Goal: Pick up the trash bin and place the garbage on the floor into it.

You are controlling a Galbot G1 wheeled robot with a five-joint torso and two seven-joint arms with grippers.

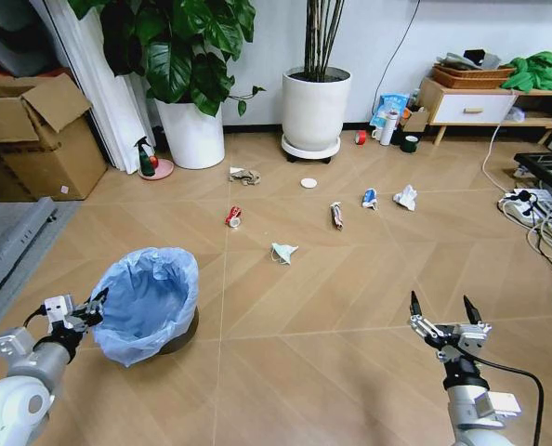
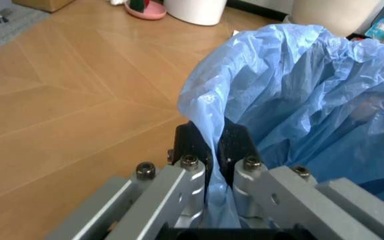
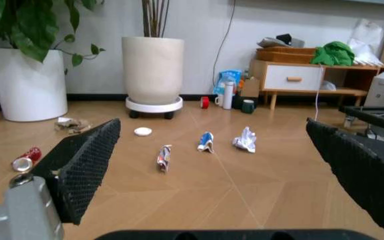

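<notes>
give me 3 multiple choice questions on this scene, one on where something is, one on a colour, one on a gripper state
1. Where is the crushed can?
A. on the floor
B. in the bin
C. on the shelf

2. What colour is the bin's bag?
A. black
B. light blue
C. green

3. How is the left gripper?
A. open above the floor
B. shut on the bag rim
C. holding the can

Answers:
1 A, the can lies on the floor.
2 B, the bag is light blue.
3 B, the left gripper pinches the bag edge.

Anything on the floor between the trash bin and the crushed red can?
In the head view, only bare floor lies between the trash bin and the crushed red can. The white face mask sits off to the right.
</notes>
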